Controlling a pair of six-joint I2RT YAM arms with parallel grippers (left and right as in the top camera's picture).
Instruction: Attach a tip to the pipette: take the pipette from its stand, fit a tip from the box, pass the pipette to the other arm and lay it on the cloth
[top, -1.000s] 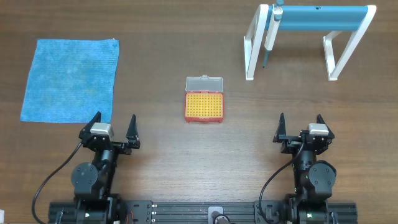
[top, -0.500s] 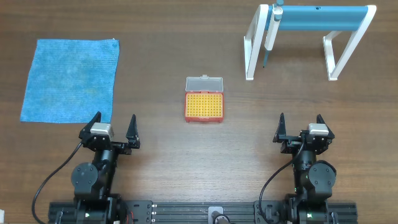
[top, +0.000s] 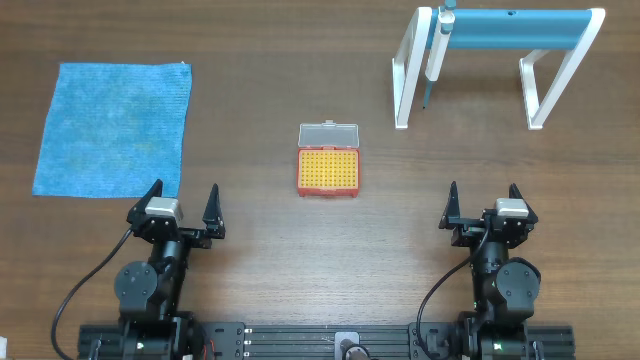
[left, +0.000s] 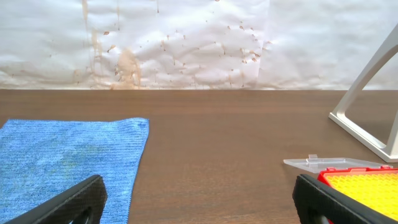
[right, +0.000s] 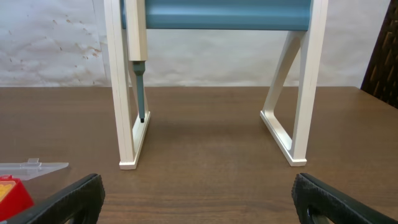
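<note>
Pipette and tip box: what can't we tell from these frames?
- Pipette: the head is cut off by the top view's upper edge, and the right wrist view cuts off its upper body too. How it hangs on the stand is unclear.
- Tip box: too small in the top view to tell filled slots from empty ones. The left wrist view cuts it off at the edge.

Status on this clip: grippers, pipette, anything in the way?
Left gripper and right gripper open, empty. Pipette hanging on stand. Tip box open mid-table, off the right gripper's line to the stand.
</note>
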